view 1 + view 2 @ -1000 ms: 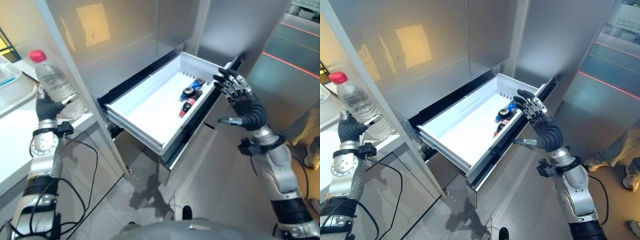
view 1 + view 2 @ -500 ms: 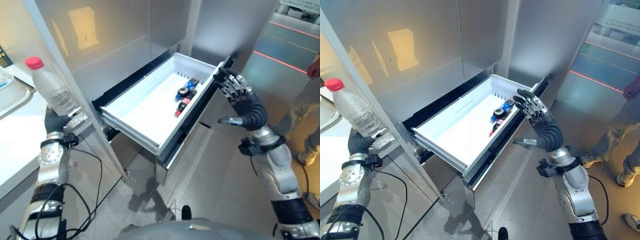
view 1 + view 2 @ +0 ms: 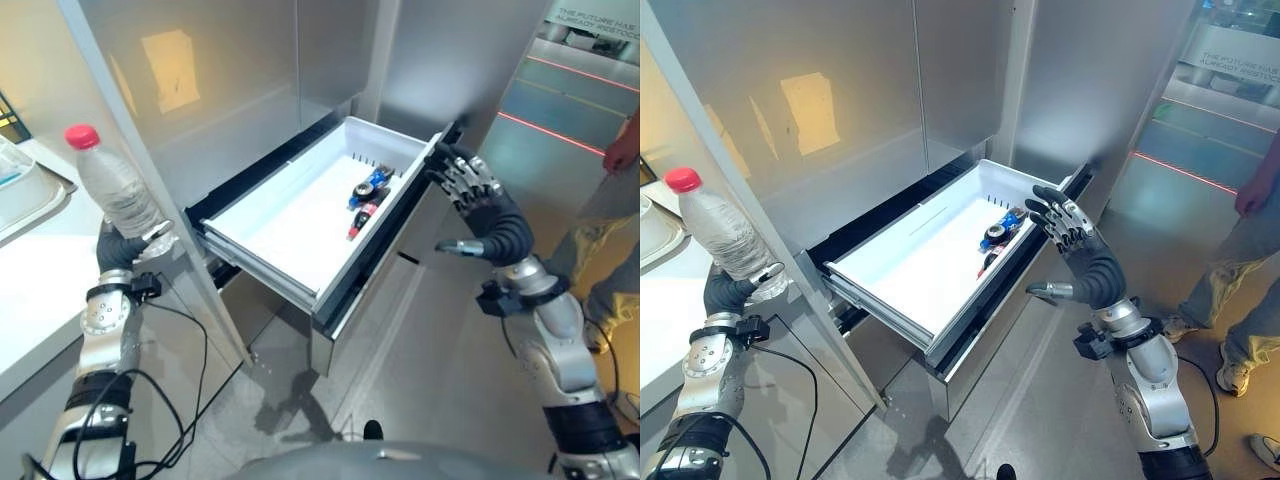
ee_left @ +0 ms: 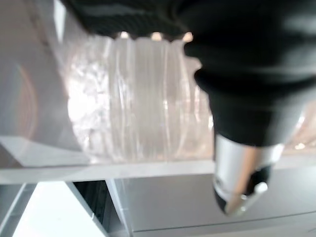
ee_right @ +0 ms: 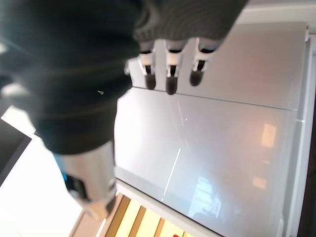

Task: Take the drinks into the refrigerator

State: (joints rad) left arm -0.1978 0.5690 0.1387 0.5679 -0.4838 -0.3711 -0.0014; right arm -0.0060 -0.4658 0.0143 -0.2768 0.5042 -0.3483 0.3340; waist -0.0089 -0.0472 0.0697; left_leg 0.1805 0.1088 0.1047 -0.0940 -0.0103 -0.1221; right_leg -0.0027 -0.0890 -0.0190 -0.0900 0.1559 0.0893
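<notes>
Left hand (image 3: 122, 246) open around water bottle (image 3: 112, 186) (upright), refrigerator drawer (image 3: 300, 215) open

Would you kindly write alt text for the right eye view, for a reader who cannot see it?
The robot's left hand is open around a clear water bottle with a red cap beside a steel refrigerator, whose white drawer is pulled out with a few drinks inside. Its right hand hovers open at the drawer's front edge; a person stands at right.

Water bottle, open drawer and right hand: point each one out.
Water bottle (image 3: 112, 185), left eye view, on its clear ribbed body below the red cap.
Open drawer (image 3: 262, 257), left eye view, on its white front rim.
Right hand (image 3: 1087, 268), right eye view, on the dark ribbed cover behind the fingers.
</notes>
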